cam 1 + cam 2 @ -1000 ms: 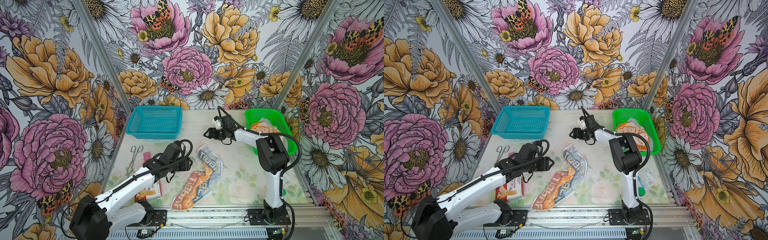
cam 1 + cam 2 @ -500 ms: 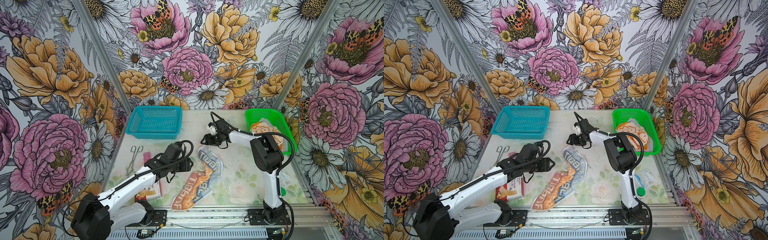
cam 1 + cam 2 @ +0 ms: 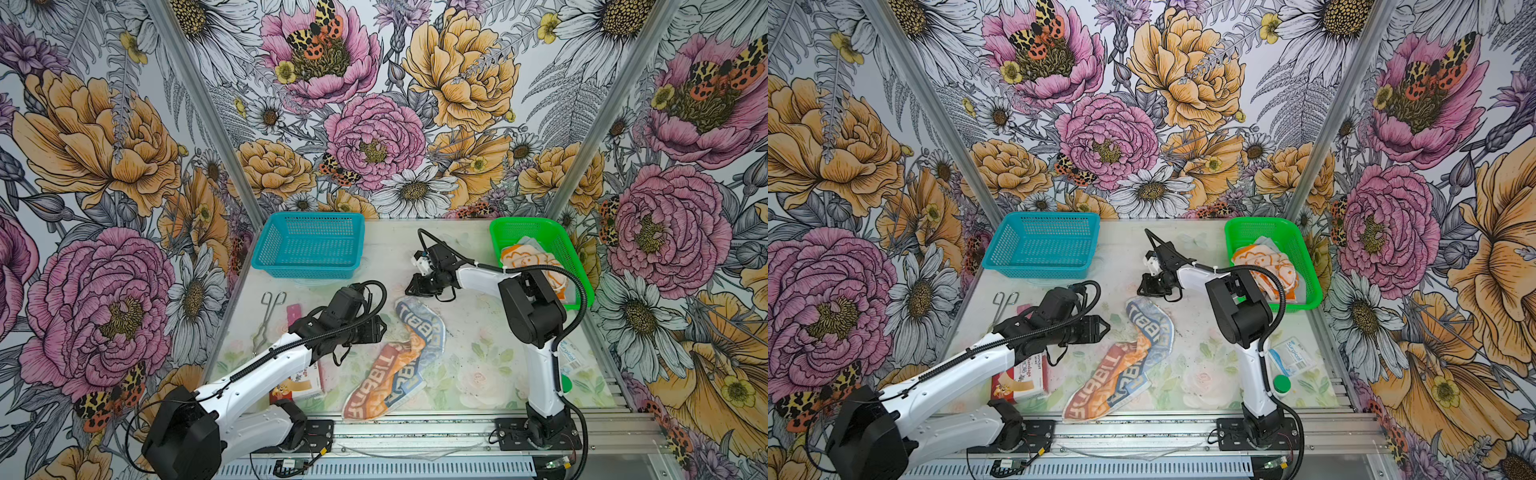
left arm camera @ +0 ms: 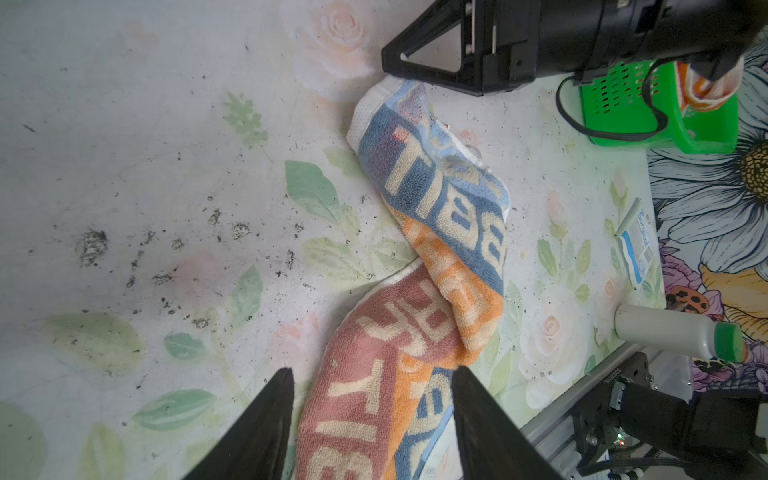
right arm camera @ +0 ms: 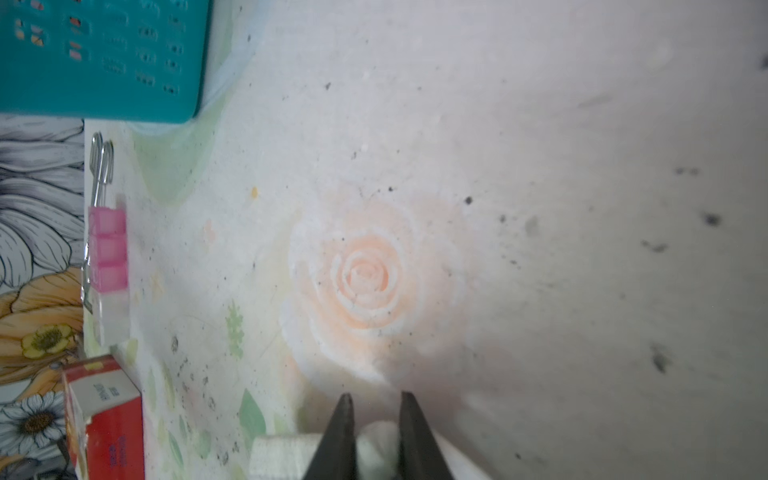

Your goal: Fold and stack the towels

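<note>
Towels: I am counting two, a lettered towel and an orange towel.
Baskets: I am seeing two, a teal basket and a green basket.
Forceps: I am finding one.
Bandage box: I am finding one.

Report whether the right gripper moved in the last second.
Yes: the right gripper went down to the far corner of the RABBIT towel.

A teal basket stands at the back left of the table and a green basket at the back right. Forceps lie along the left edge, a pink strip just beside them and a red-and-white box nearer the front. At the front right, a surgical packet lies beside a green-capped bottle.
</note>
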`<state>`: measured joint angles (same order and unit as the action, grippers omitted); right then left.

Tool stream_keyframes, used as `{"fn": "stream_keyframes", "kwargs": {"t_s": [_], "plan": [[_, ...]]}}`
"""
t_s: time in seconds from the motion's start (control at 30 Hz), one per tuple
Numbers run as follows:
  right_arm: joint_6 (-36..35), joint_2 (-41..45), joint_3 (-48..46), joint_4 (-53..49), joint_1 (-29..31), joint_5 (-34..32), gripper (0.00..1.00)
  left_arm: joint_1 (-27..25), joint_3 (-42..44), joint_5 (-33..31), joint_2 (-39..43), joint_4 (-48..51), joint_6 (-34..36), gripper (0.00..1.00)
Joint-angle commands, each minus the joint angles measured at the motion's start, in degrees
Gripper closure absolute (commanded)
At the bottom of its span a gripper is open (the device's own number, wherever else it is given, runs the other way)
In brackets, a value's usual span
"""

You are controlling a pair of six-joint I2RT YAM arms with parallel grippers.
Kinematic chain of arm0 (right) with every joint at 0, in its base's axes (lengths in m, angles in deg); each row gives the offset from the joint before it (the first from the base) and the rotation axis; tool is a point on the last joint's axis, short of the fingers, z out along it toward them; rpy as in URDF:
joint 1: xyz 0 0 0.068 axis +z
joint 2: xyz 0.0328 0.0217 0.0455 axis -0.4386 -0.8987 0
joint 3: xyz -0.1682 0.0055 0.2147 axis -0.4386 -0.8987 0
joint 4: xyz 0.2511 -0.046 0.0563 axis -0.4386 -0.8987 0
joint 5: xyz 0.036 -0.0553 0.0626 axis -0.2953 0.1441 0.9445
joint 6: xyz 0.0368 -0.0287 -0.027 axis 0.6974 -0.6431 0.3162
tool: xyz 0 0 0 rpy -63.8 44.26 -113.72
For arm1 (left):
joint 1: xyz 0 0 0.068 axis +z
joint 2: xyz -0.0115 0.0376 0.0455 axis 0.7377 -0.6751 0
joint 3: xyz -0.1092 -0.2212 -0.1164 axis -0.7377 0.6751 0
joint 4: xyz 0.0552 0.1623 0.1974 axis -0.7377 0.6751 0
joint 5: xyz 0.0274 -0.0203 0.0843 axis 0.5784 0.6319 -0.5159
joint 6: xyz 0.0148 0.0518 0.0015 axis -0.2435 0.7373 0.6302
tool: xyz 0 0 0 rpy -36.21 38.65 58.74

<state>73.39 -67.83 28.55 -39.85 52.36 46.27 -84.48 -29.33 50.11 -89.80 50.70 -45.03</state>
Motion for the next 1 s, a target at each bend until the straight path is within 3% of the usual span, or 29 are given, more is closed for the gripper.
{"fn": "stream_keyframes", "kwargs": {"t_s": [0.0,0.3,0.4,0.57,0.73,0.83,0.97], "plan": [[-0.81,3.26,-0.37,-0.91,0.46,0.88,1.00,-0.13,-0.30,0.28,-0.12,-1.64,0.17,0.37],[-1.86,11.33,10.14,-10.70,0.37,-0.52,1.00,-0.14,-3.79,-0.23,-3.19,-1.90,2.13,0.37],[-2.14,16.64,9.20,-14.57,0.39,-1.81,1.00,-0.61,-5.25,-0.93,-4.68,-1.91,2.70,0.37],[0.54,31.56,-9.88,-15.89,0.37,-8.16,1.00,-2.79,-7.69,-1.66,-8.31,-2.51,4.06,0.37],[8.49,47.49,-34.85,-16.07,0.28,-20.85,1.00,-4.41,-8.89,2.98,-14.06,-8.20,7.10,0.37],[12.65,54.34,-42.98,-16.15,0.37,-25.06,1.00,-4.40,-10.48,3.80,-18.07,-10.16,8.19,0.38],[15.46,55.63,-46.89,-16.27,0.44,-26.74,1.00,-4.33,-14.73,3.59,-23.74,-9.59,8.99,0.38]]}}
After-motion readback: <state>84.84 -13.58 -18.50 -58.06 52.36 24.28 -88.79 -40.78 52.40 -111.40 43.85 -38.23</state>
